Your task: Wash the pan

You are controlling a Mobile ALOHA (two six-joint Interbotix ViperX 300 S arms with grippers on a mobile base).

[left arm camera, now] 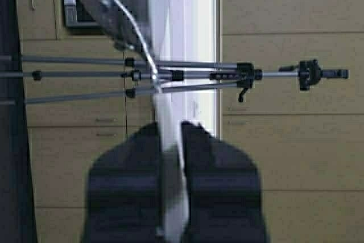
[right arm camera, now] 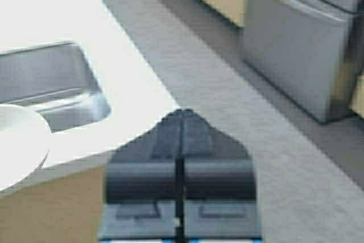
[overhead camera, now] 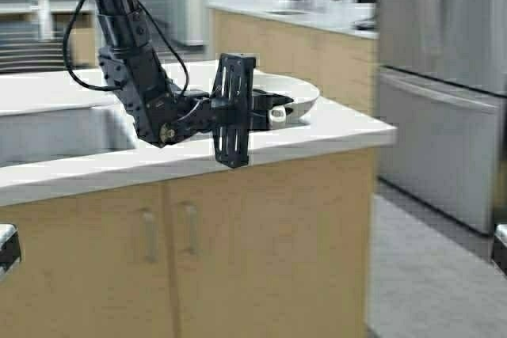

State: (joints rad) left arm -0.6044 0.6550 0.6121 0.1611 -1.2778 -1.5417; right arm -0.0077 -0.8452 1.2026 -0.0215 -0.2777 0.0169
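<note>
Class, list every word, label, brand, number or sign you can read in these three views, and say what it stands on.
None can be read. The pan, the countertop, the cabinet doors, the steel appliance and the tripod show no legible writing in any view.

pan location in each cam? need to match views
High view: the pan is held above the white countertop at center-right, its handle toward the left gripper.
Left wrist view: seen edge-on, a white strip running up from between the fingers.
Right wrist view: a pale curved rim at the left edge, beside the sink.
Shared landmark: the white countertop.
</note>
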